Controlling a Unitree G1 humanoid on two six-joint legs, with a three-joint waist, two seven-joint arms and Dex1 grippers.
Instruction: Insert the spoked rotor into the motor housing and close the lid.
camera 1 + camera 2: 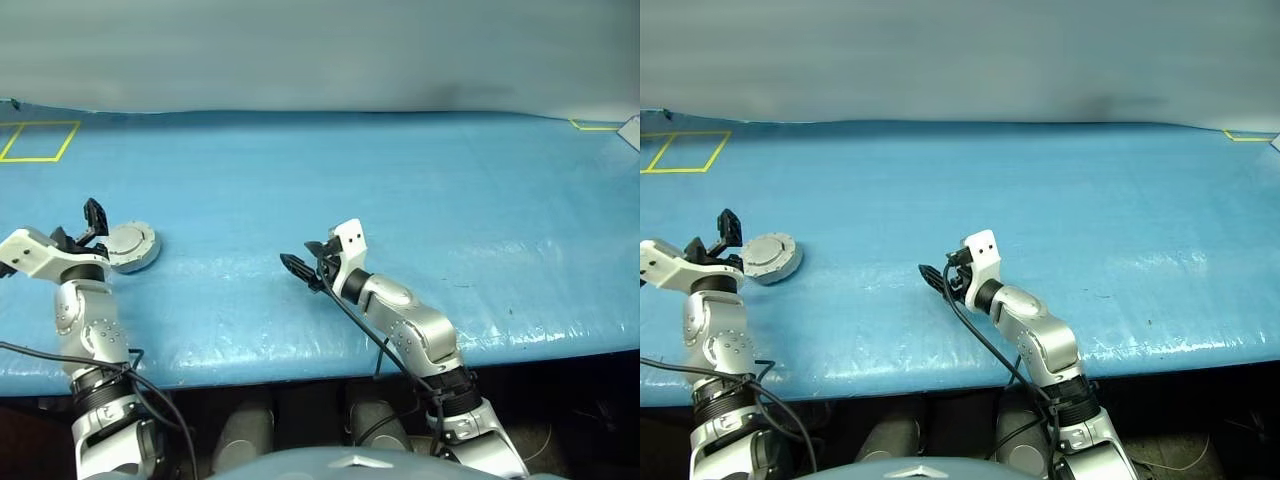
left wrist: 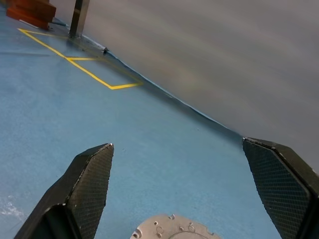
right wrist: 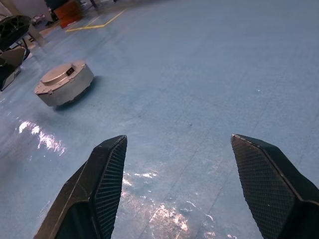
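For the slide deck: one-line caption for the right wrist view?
Open right gripper hovers over the blue table; closed motor housing sits beyond, near the left gripper.

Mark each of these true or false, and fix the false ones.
1. The lid is shut on the motor housing. True.
2. The left gripper is clamped on the housing. False: its fingers are open, just beside it, holding nothing.
3. The right gripper is open and holds nothing. True.
4. The housing lies between the two grippers, nearer the right one. False: it lies right next to the left gripper.
5. Yellow tape marks a box on the blue table. True.
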